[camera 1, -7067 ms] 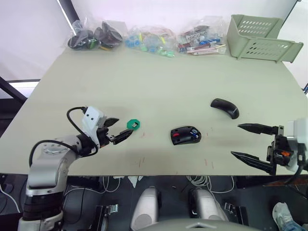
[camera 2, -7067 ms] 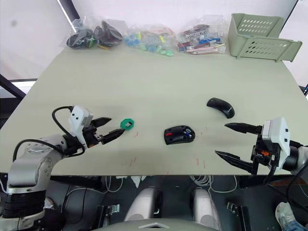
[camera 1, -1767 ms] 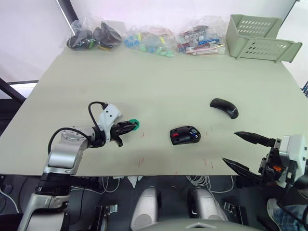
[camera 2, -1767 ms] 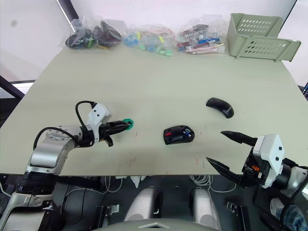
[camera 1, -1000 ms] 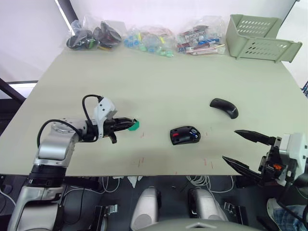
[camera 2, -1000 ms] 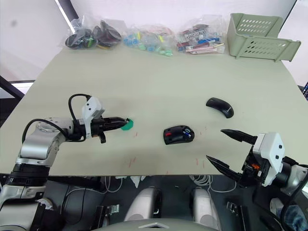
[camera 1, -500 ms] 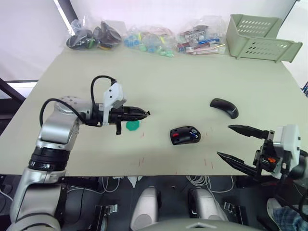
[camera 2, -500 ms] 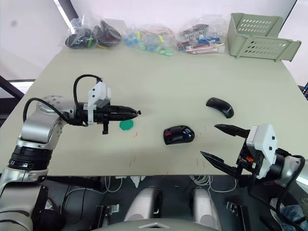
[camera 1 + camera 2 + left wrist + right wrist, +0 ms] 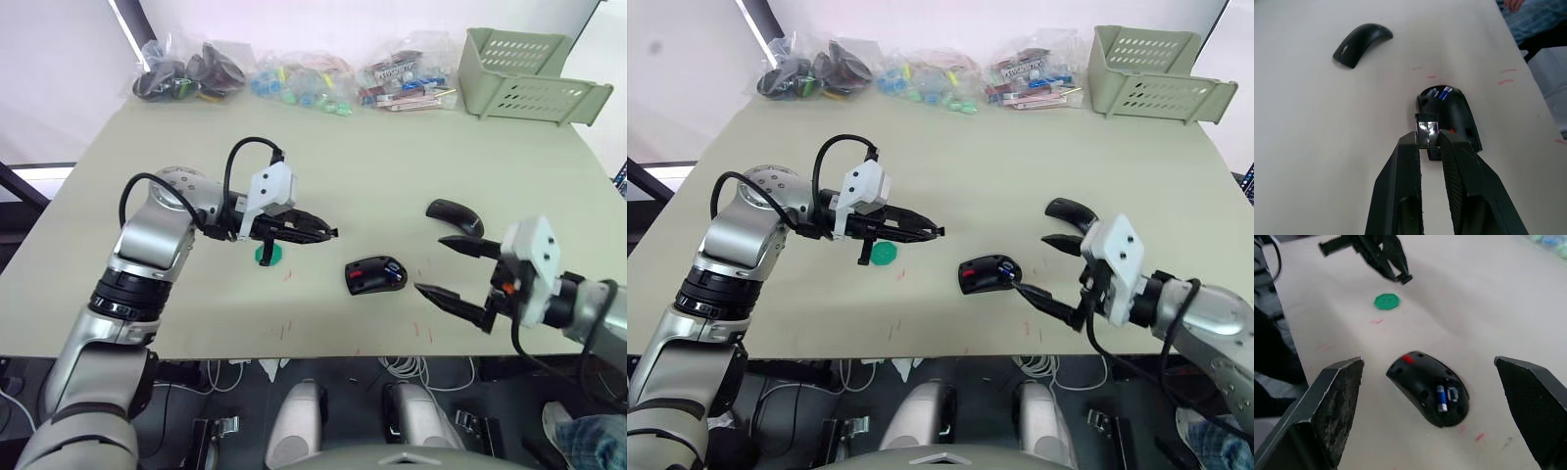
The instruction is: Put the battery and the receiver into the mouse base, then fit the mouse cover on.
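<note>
the left gripper (image 9: pixel 331 233) hangs above the table (image 9: pixel 323 166), reaching toward the middle, and its fingers (image 9: pixel 1409 147) pinch the receiver (image 9: pixel 1427 133) between their tips; the small squarish stub is clear of the surface. below and behind the tips lies the green disc (image 9: pixel 268 254), flat on the table near the front edge, on the left half. the base (image 9: pixel 377 275) sits near the middle of the front edge, its compartment facing up with the red patch on the side toward the disc; the battery (image 9: pixel 1440 398) lies inside the recess, at the end away from the patch. in the left wrist view the receiver appears over the base, but whether it is right above it i cannot tell. the right gripper (image 9: pixel 1048 267) is just to the right of the base, its fingers (image 9: pixel 1043 298) spread wide and holding nothing; in its wrist view the base lies between the two fingers, apart from both. the cover (image 9: pixel 456 217) lies on the table beyond the right gripper, well apart from the base, arched side up. along the far edge lie clear bags (image 9: pixel 294 76) of small parts, and a pale green basket (image 9: pixel 529 76) stands at the far right corner.
</note>
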`<state>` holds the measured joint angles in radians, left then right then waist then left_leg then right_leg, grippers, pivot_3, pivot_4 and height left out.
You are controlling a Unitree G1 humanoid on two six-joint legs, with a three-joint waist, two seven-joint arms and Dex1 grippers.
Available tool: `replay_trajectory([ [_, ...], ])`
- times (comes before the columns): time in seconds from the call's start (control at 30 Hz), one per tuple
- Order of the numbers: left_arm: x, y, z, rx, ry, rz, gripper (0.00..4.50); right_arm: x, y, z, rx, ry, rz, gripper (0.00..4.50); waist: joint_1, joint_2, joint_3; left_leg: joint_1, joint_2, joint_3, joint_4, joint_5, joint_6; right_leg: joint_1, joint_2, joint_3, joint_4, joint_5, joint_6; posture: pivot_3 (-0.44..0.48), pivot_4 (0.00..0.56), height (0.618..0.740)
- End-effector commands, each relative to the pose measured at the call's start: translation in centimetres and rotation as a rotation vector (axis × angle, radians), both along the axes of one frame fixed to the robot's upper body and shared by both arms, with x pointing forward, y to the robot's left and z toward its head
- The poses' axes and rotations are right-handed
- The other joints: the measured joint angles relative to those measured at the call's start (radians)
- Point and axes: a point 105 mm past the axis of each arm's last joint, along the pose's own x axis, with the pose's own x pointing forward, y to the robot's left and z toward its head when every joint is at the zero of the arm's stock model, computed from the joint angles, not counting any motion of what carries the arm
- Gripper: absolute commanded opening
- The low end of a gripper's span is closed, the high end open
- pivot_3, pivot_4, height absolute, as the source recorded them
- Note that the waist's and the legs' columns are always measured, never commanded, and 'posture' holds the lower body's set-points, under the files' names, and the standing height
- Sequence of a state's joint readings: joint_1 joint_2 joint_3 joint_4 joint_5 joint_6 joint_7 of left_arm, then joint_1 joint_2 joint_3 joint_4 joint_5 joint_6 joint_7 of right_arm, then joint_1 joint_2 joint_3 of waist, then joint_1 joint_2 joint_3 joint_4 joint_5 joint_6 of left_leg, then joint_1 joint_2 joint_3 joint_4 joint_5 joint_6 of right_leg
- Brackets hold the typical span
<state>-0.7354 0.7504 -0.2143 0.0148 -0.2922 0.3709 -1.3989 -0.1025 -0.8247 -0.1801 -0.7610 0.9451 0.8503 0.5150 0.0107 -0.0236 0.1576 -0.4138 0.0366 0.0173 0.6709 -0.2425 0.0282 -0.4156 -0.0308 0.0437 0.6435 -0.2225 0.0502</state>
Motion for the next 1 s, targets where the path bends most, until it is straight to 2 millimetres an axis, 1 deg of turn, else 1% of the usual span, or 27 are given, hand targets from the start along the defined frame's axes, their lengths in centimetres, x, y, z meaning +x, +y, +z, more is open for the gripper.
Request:
replay_trajectory([
  [0.03, 0.0, -0.9, 1.0, 0.007, -0.058, -0.044, 0.56, 0.6, 0.5, 0.2, 0.049, 0.123, -0.002, 4.5, 0.001, 0.0, 0.0, 0.0, 0.0, 0.0, 0.0, 0.0, 0.0, 0.0, 0.0, 0.0, 0.0, 0.0, 0.0, 0.0, 0.15, 0.74],
  [0.1, 0.1, -1.4, 1.1, 0.008, -0.069, -0.06, 0.56, 1.5, 0.8, 0.7, 0.088, 0.182, -0.008, 4.5, 0.002, 0.0, 0.0, 0.0, 0.0, 0.0, 0.0, 0.0, 0.0, 0.0, 0.0, 0.0, 0.0, 0.0, 0.0, 0.0, 0.15, 0.74],
  [0.17, 0.3, -2.2, 1.3, 0.001, -0.08, -0.072, 0.56, 2.2, 0.9, 0.7, 0.106, 0.279, -0.01, 4.5, 0.002, 0.0, 0.0, 0.0, 0.0, 0.0, 0.0, 0.0, 0.0, 0.0, 0.0, 0.0, 0.0, 0.0, 0.0, 0.0, 0.15, 0.74],
  [0.27, 0.7, -3.1, 1.4, -0.003, -0.092, -0.086, 0.56, 2.7, 1.1, 0.7, 0.125, 0.388, 0.001, 4.5, 0.002, 0.0, 0.0, -0.001, 0.0, -0.001, 0.0, 0.0, 0.0, 0.0, 0.0, 0.0, 0.0, 0.0, 0.0, 0.0, 0.15, 0.74],
  [0.33, 0.8, -3.6, 1.5, -0.005, -0.096, -0.097, 0.56, 3.0, 1.4, 1.1, 0.144, 0.417, 0.017, 4.5, 0.0, 0.0, 0.0, -0.001, 0.0, -0.001, 0.0, 0.0, 0.0, 0.0, 0.0, 0.0, 0.0, 0.0, 0.0, 0.0, 0.15, 0.74],
  [0.4, 0.9, -4.2, 1.6, -0.001, -0.102, -0.111, 0.56, 3.1, 1.7, 1.5, 0.189, 0.482, 0.052, 4.5, -0.002, 0.0, 0.0, -0.001, 0.0, -0.001, -0.001, 0.0, 0.0, 0.0, 0.0, 0.0, 0.0, 0.001, 0.0, 0.0, 0.15, 0.74],
  [0.53, 0.7, -5.2, 2.1, 0.0, -0.127, -0.152, 0.56, 4.0, 2.0, 2.3, 0.285, 0.59, 0.061, 4.5, -0.009, 0.0, 0.0, -0.001, 0.0, -0.001, -0.001, 0.0, 0.0, -0.001, 0.001, 0.0, 0.0, 0.002, 0.003, 0.0, 0.15, 0.74],
  [0.6, 0.4, -5.5, 2.2, -0.006, -0.133, -0.167, 0.55, 4.2, 2.4, 3.2, 0.338, 0.623, 0.081, 3.96, -0.013, 0.0, 0.0, -0.002, 0.0, -0.001, -0.001, 0.0, 0.0, -0.001, 0.0, 0.0, 0.0, 0.003, 0.003, 0.0, 0.15, 0.74],
  [0.63, 0.4, -5.6, 2.2, -0.006, -0.137, -0.172, 0.55, 4.2, 2.5, 3.4, 0.355, 0.642, 0.089, 3.78, -0.016, 0.0, 0.0, -0.002, 0.0, -0.001, -0.001, 0.0, 0.0, -0.001, 0.0, 0.0, 0.0, 0.003, 0.003, 0.0, 0.15, 0.74],
  [0.67, 0.4, -5.7, 2.2, -0.006, -0.139, -0.174, 0.55, 4.2, 2.6, 3.5, 0.366, 0.657, 0.092, 3.29, -0.018, 0.0, 0.0, -0.002, 0.0, -0.001, -0.001, 0.0, 0.0, -0.001, 0.0, 0.0, 0.0, 0.003, 0.003, 0.0, 0.15, 0.74],
  [0.7, 0.3, -5.7, 2.1, -0.006, -0.142, -0.176, 0.55, 4.3, 2.7, 3.5, 0.369, 0.669, 0.089, 2.92, -0.021, 0.0, 0.0, -0.002, 0.0, -0.001, -0.001, 0.0, 0.0, -0.001, 0.0, 0.0, 0.0, 0.003, 0.003, 0.0, 0.15, 0.74],
  [1.0, -0.1, -5.9, 2.3, -0.022, -0.157, -0.18, 0.55, 4.7, 3.4, 3.0, 0.371, 0.708, 0.093, 2.92, -0.025, 0.0, 0.0, -0.002, 0.0, -0.001, -0.001, 0.0, 0.001, -0.001, 0.001, 0.0, 0.0, 0.003, 0.004, 0.0, 0.15, 0.74],
])
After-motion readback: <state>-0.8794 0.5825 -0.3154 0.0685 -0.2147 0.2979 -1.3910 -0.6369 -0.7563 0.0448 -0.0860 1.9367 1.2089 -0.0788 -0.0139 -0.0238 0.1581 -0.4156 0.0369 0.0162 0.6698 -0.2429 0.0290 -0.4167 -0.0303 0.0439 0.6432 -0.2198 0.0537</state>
